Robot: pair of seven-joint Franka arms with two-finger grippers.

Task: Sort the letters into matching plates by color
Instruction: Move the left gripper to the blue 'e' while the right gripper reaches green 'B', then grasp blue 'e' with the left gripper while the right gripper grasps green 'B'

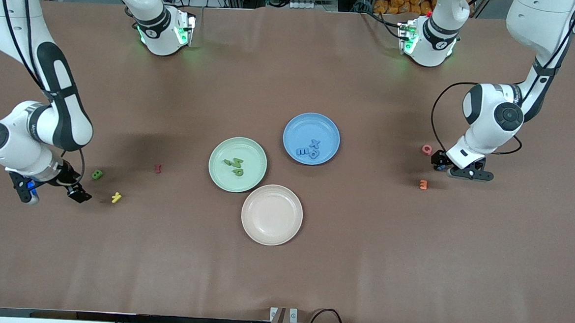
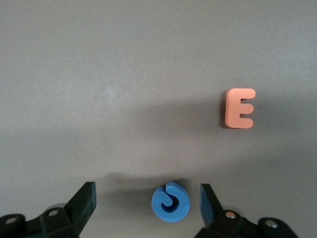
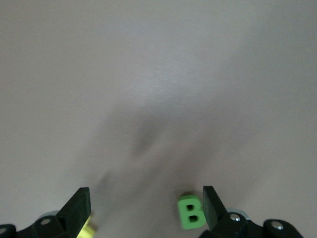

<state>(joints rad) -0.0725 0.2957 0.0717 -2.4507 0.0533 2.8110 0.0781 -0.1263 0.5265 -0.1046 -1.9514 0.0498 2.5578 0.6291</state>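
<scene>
A round blue letter lies on the table between the fingers of my left gripper, which is open and low over it, with a gap on each side. In the front view the left gripper covers that letter. My right gripper is open and holds nothing. It hovers at the right arm's end of the table, with a green letter B next to one finger. The mint green plate holds green letters. The blue plate holds three blue letters.
An orange letter E and a pink letter lie close to the left gripper. A yellow letter and a dark red letter lie near the green B. A beige plate sits nearer the front camera than the green plate.
</scene>
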